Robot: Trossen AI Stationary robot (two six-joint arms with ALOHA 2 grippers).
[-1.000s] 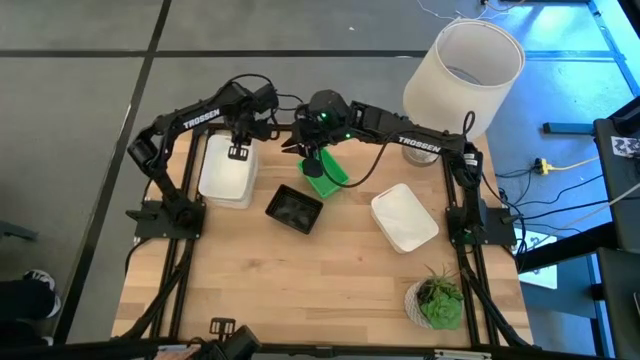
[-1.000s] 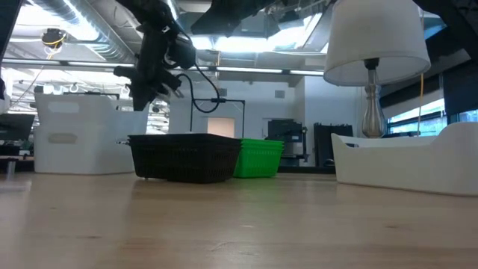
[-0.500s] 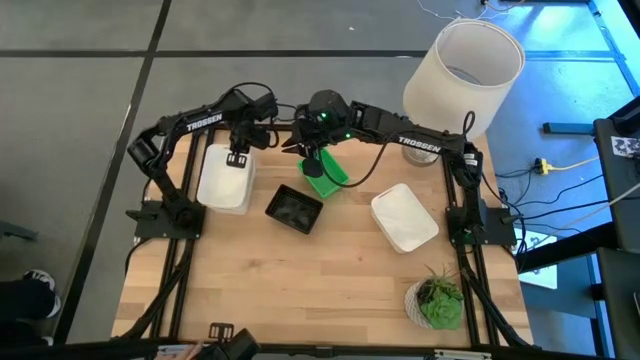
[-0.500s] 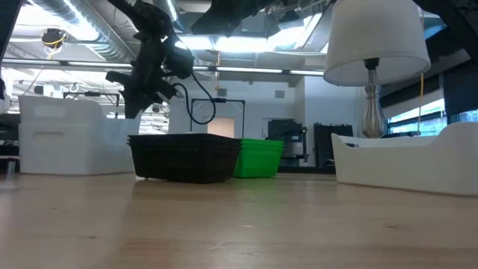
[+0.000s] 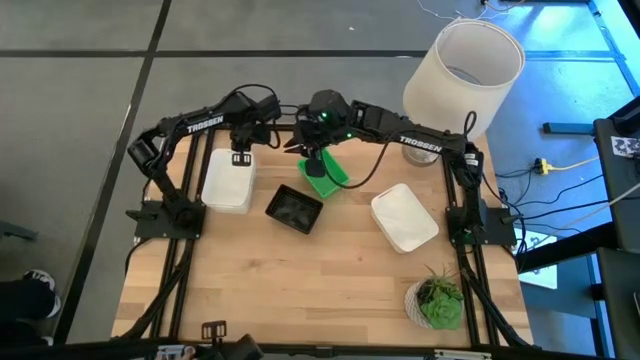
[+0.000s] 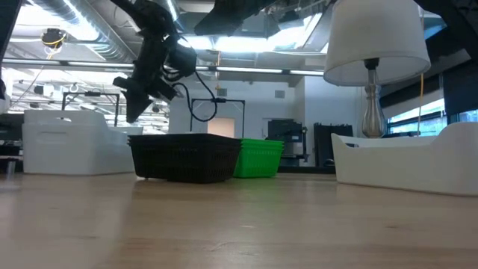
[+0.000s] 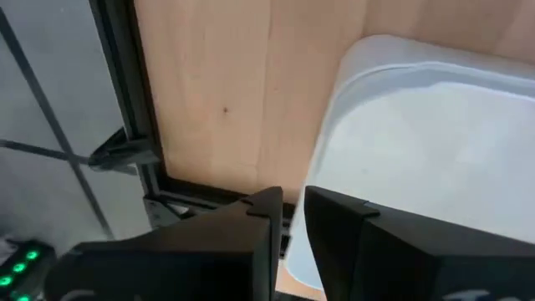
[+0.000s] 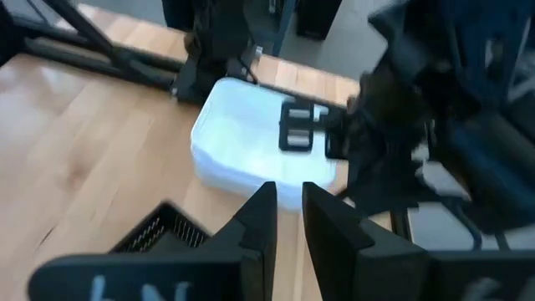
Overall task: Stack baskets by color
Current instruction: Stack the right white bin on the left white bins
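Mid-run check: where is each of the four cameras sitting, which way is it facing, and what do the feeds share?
High view: above the table, looking straight down; both arms show, left gripper over the white basket.
Low view: table height, looking level across; black basket, green basket, one arm overhead.
Left wrist view: on the left arm, facing down past its fingers onto the white basket's rim.
Right wrist view: on the right arm, past its fingers toward the white basket and left arm.
Shared: the white basket appears in all four.

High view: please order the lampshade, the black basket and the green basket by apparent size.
1. lampshade, though it is probably nearer the camera
2. black basket
3. green basket, partly hidden by the right gripper
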